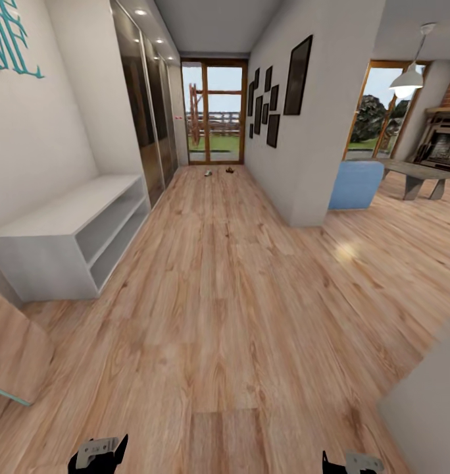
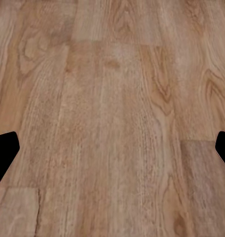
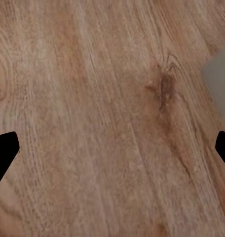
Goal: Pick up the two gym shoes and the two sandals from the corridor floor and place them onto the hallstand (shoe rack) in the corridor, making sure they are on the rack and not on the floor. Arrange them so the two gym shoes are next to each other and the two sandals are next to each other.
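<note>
Light brown wood-grain corridor floor (image 1: 238,309) running toward twelve o'clock, pale grey hallstand (image 1: 74,237) sitting at ten o'clock, blue armchair (image 1: 355,184) showing at two o'clock, teal lettering (image 1: 11,39) hanging at eleven o'clock

A home corridor: wardrobe (image 1: 146,112), framed pictures (image 1: 297,76), fireplace (image 1: 445,145).
</note>
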Robot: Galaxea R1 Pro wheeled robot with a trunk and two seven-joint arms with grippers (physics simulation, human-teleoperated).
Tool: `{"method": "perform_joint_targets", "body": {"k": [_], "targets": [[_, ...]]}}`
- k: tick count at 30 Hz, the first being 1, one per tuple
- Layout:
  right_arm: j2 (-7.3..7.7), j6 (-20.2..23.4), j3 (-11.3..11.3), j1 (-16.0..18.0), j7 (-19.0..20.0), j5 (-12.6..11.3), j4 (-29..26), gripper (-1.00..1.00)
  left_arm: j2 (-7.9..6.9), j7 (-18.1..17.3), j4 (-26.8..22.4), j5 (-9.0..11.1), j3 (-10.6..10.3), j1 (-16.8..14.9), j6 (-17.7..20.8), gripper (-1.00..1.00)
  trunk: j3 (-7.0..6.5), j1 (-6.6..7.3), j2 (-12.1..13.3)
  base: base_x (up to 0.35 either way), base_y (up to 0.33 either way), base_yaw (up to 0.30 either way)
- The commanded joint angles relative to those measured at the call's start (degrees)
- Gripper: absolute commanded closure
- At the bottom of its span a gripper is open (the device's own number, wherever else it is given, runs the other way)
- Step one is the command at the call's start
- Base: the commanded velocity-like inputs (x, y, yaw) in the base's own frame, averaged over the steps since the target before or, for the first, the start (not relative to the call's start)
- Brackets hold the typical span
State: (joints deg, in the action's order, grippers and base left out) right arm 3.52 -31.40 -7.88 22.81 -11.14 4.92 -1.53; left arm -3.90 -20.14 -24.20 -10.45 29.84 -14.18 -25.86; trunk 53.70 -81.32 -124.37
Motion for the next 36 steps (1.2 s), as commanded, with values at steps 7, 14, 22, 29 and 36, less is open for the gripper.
{"method": "perform_joint_targets", "body": {"k": [7, 14, 22, 29, 36], "targets": [[0.0, -0.15, -0.38, 0.04, -0.18, 0.52, 0.07, -1.0, 0.04, -0.33, 0.03, -0.54, 0.48, -0.06, -0.25, -1.0, 0.05, -0.03, -0.02, 0.339, 0.0, 0.0], [0.0, -0.15, -0.38, 0.04, -0.17, 0.51, 0.05, -1.0, 0.04, -0.33, 0.03, -0.54, 0.51, -0.06, -0.25, -1.0, 0.05, -0.03, -0.02, 0.339, 0.0, 0.0], [0.0, -0.15, -0.38, 0.04, -0.2, 0.53, 0.06, -1.0, 0.04, -0.33, 0.03, -0.54, 0.48, -0.06, -0.25, -1.0, 0.05, -0.03, -0.02, 0.339, 0.0, 0.0], [0.0, -0.15, -0.38, 0.04, -0.2, 0.53, 0.06, -1.0, 0.04, -0.33, 0.03, -0.54, 0.48, -0.06, -0.25, -1.0, 0.05, -0.03, -0.02, 0.339, 0.0, 0.0], [0.0, -0.15, -0.38, 0.04, -0.19, 0.53, 0.08, -1.0, 0.04, -0.34, 0.03, -0.54, 0.49, -0.06, -0.25, -1.0, 0.05, -0.03, -0.02, 0.339, 0.0, 0.0]]}}
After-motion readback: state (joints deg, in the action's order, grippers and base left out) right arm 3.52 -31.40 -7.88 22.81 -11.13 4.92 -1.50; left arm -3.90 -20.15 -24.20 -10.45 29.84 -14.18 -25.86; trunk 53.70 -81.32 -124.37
